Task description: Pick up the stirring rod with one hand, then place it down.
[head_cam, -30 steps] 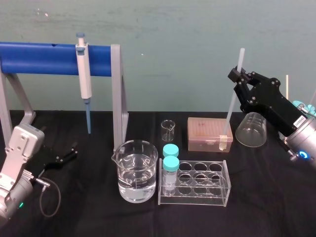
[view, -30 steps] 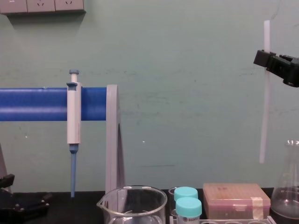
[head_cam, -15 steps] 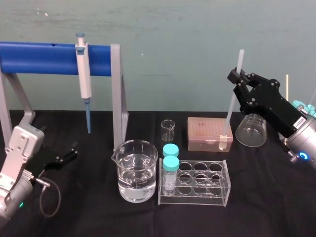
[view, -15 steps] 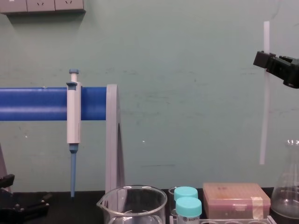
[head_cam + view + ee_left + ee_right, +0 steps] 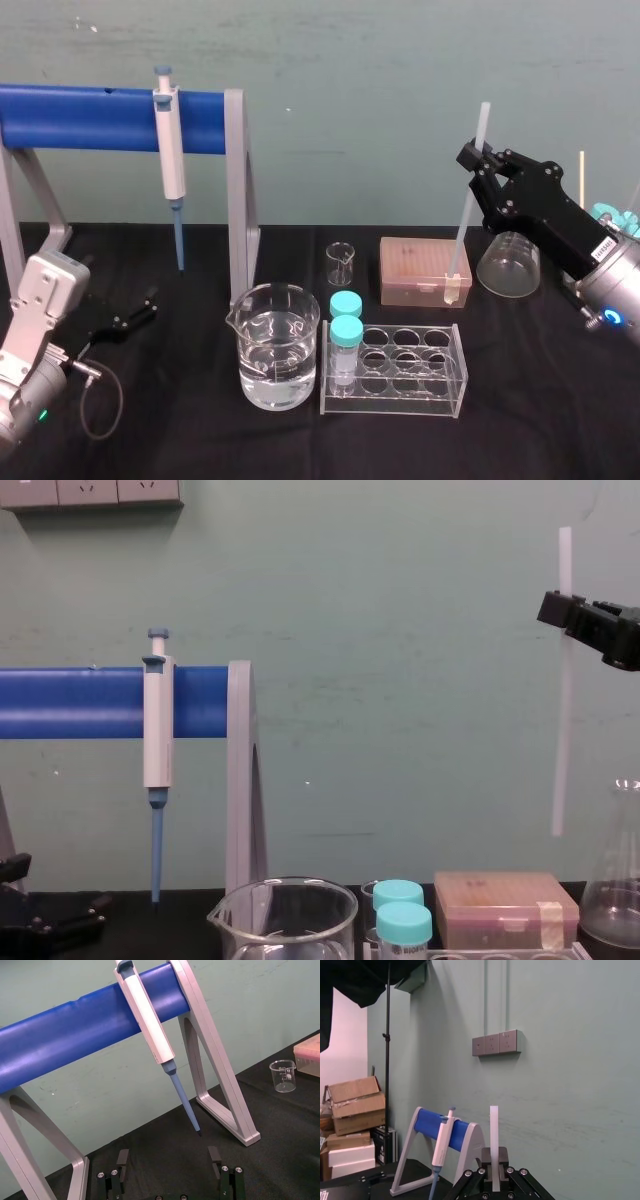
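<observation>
Nearest the robot, on the black table (image 5: 540, 410), a clear test-tube rack (image 5: 393, 388) is noted, with two teal-capped vials (image 5: 346, 325) stood in its left end. A large beaker (image 5: 277, 345), part-filled with clear liquid, is set just beside the rack on its left.

The left gripper (image 5: 135, 310) is parked low at the table's left side, well apart from the glassware. In the left wrist view its fingers (image 5: 122, 1160) are seen spread wide with nothing between them.

Behind the rack, a small empty beaker (image 5: 340, 263), a pinkish tip box (image 5: 424, 270) and a conical flask (image 5: 510, 262) are lined up from left to right.

The right gripper (image 5: 478, 163) is raised over the table's right side, above the box and the flask. Its jaws are clamped on the stirring rod (image 5: 463, 220). The rod is held nearly upright, slightly tilted in the head view. The grip is taken on the rod's upper part: a short length stands above the jaws and a much longer length hangs below them. The lower end is free in the air; in the chest view it is seen above the tip box's right end, not touching it.

Farthest back, against the green wall, a stand with a blue bar (image 5: 90, 120) is recorded. A white-and-blue pipette (image 5: 172, 165) is hung on it, tip down, well apart from the rod.
</observation>
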`<state>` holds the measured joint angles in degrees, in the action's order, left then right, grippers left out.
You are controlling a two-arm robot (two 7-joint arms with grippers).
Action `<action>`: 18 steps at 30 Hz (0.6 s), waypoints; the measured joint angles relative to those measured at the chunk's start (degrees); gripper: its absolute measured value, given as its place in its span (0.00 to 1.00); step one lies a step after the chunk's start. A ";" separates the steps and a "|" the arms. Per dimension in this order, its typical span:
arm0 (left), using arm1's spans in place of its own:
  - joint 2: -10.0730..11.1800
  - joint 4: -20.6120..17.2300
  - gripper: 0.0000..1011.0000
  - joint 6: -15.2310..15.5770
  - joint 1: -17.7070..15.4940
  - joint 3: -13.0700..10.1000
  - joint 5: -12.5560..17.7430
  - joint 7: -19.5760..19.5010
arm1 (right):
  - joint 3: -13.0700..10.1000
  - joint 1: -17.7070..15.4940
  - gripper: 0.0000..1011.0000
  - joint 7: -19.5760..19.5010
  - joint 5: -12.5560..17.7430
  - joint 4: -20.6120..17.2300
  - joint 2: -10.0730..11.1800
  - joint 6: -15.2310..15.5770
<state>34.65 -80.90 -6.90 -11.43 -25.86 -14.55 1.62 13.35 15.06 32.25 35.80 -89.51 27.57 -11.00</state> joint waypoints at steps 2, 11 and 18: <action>0.00 0.00 0.99 0.00 0.00 0.00 0.00 0.00 | 0.07 -0.05 0.07 0.00 0.00 -0.06 0.00 0.03; 0.00 0.00 0.99 0.00 0.00 0.00 0.00 0.00 | 0.31 -0.58 0.07 1.38 0.84 -0.40 0.64 0.13; 0.00 0.00 0.99 0.00 0.00 0.00 0.00 0.00 | 0.59 -2.41 0.07 5.50 3.32 -0.61 2.55 -0.66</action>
<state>34.65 -80.90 -6.91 -11.43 -25.86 -14.55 1.62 13.95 12.65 37.76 39.12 -90.12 30.12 -11.66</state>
